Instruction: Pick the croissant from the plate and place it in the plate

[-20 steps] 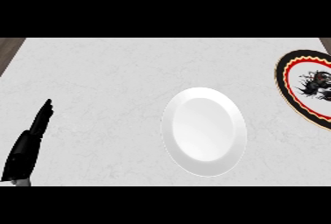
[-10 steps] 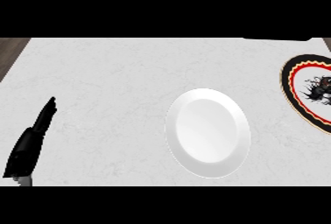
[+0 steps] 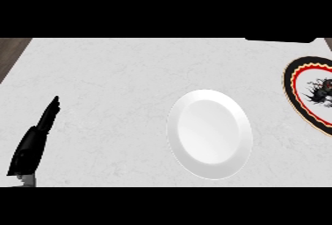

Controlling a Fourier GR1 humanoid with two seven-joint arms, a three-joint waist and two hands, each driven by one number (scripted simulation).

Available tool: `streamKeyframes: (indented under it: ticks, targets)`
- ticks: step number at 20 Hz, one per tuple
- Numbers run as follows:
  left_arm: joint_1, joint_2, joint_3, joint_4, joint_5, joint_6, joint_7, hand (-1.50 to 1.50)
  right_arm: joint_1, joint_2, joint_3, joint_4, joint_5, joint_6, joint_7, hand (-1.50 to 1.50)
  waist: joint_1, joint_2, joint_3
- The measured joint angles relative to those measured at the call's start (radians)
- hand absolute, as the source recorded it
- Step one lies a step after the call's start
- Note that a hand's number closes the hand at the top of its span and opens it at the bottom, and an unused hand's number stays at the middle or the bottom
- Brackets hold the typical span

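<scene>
No croissant can be made out. The patterned plate [image 3: 310,100], cut off at three o'clock, carries only a dark blurred shape. It and the white plate [image 3: 209,134] have drifted right, as if the view swung left, away from the pickup. The left hand [image 3: 35,140] rests at eight o'clock on the surface [image 3: 117,79], fingers straight; the right hand is unseen.

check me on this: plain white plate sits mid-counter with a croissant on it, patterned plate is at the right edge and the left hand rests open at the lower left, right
Not quite. The head view shows the white plate with nothing on it; no croissant is visible there. The rest holds: the patterned plate is at the right edge, and the left hand rests open at the lower left.
</scene>
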Motion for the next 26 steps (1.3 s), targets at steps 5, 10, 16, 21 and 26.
streamKeyframes:
  ticks: [5,10,16,21,26]
  targets:
    - [0.001,-0.006,-0.002,0.01,-0.015,0.011,-0.001,0.0,-0.051,0.082,0.089,0.028,0.069,-0.014,0.015,1.5,-0.011,-0.003,-0.001]
    - [-0.004,-0.006,0.005,0.005,-0.015,0.009,0.008,0.0,-0.095,0.179,0.146,0.083,0.121,-0.037,0.024,1.5,-0.018,-0.004,-0.001]
    - [-0.002,-0.01,0.012,0.013,-0.014,0.009,-0.001,0.0,-0.148,0.254,0.135,0.199,0.112,-0.005,0.112,-1.5,-0.02,-0.003,-0.001]
    - [0.005,-0.01,0.017,-0.008,-0.009,0.001,0.008,0.0,-0.165,0.277,0.115,0.258,0.105,-0.003,0.115,-1.5,-0.021,-0.002,0.0]
    - [-0.002,0.002,0.03,-0.001,-0.003,-0.01,0.011,0.0,-0.193,0.271,0.021,0.298,0.013,0.025,0.129,-1.5,-0.027,-0.002,0.0]
